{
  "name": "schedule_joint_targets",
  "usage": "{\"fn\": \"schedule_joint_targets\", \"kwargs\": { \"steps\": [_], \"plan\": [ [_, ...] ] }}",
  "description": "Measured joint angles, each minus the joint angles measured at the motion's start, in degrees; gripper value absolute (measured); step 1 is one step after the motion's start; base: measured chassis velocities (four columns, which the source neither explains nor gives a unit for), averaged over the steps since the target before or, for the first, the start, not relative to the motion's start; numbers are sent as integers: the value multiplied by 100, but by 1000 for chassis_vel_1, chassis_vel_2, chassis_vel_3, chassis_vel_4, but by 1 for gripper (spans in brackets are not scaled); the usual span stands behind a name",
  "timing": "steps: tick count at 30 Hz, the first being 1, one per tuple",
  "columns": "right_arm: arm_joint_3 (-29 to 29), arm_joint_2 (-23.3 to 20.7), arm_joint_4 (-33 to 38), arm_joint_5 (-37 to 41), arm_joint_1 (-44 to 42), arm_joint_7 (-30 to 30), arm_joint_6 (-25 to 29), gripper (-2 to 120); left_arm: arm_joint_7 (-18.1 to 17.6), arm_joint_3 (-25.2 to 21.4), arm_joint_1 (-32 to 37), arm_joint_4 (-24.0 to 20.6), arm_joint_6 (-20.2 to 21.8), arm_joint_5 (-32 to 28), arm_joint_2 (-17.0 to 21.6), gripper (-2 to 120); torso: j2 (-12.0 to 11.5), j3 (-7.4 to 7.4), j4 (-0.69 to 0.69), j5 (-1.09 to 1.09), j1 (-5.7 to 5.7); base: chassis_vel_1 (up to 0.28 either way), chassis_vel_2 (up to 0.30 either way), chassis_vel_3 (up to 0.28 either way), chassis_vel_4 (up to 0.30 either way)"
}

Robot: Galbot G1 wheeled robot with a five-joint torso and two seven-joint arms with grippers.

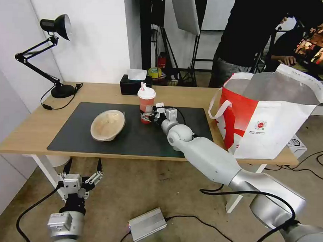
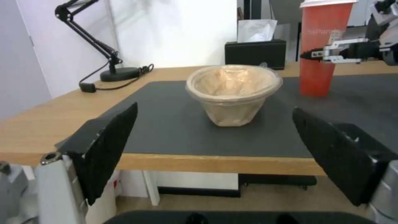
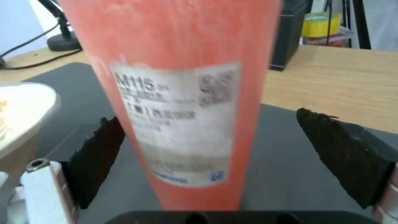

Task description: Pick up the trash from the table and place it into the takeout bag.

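On the dark mat (image 1: pixel 72 132) of the light-wood table (image 1: pixel 27 130) stands a red-orange drink cup (image 1: pixel 146 99) with a white lid. My right gripper (image 1: pixel 148 117) is open around its lower part. In the right wrist view the cup (image 3: pixel 178 93) stands between the black pads (image 3: pixel 340 146), one close to its side and the other well apart. A beige paper-pulp bowl (image 1: pixel 107 125) sits on the mat to the cup's left. The white and red takeout bag (image 1: pixel 271 117) stands open at the table's right end. My left gripper (image 1: pixel 82 178) is held open in front of the table's front edge, facing the bowl (image 2: pixel 232 93).
A black tissue box (image 1: pixel 134 85) sits behind the cup and a black desk lamp (image 1: pixel 57 29) stands at the far left corner. A person stands behind the bag. A silver box (image 1: pixel 147 224) and cables lie on the floor.
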Motion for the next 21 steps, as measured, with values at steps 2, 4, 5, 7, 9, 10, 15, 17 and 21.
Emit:
{"fn": "schedule_joint_targets", "kwargs": {
  "steps": [2, 4, 5, 7, 9, 10, 15, 17, 21],
  "plan": [
    [1, 98, -127, -26, 21, -57, 40, 100, 0, 3, -3, 14, -1, 0, -1, 100, 0, 0, 0, 0, 0, 0, 0, 0, 0],
    [11, 189, -251, -48, 42, -116, 79, 100, 0, 6, -7, 17, -3, 0, -2, 100, 0, 0, 0, 0, 0, 0, 0, 0, 0],
    [11, 189, -251, -48, 42, -116, 79, 100, 0, 6, -7, 17, -3, 0, -2, 100, 0, 0, 0, 0, 0, 0, 0, 0, 0],
    [23, 287, -390, -66, 67, -164, 120, 100, 0, 8, -8, 17, -3, 0, -2, 100, 0, 0, 0, 0, 0, 0, 0, 0, 0],
    [31, 383, -554, -105, 97, -237, 170, 99, 0, 9, -8, 17, -4, 0, -1, 100, 0, 0, 0, 0, 0, 0, 0, 0, 0],
    [31, 383, -554, -105, 97, -237, 170, 99, 0, 9, -8, 17, -4, 0, -1, 100, 0, 0, 0, 0, 0, 0, 0, 0, 0],
    [44, 503, -740, -177, 111, -312, 233, 89, 0, 7, -1, 2, -5, 0, 1, 100, 0, 0, 1, 0, 0, 0, 0, 0, 0],
    [58, 528, -795, -193, 102, -318, 246, 80, 0, 9, 0, 1, -5, 1, -4, 100, 0, -1, 0, 0, 0, 0, 0, 0, 0],
    [72, 526, -803, -213, 70, -322, 264, 69, 0, 17, 3, 14, -9, 5, -12, 100, 0, -1, 0, 0, 0, 0, 0, 0, 0]
  ]
}}
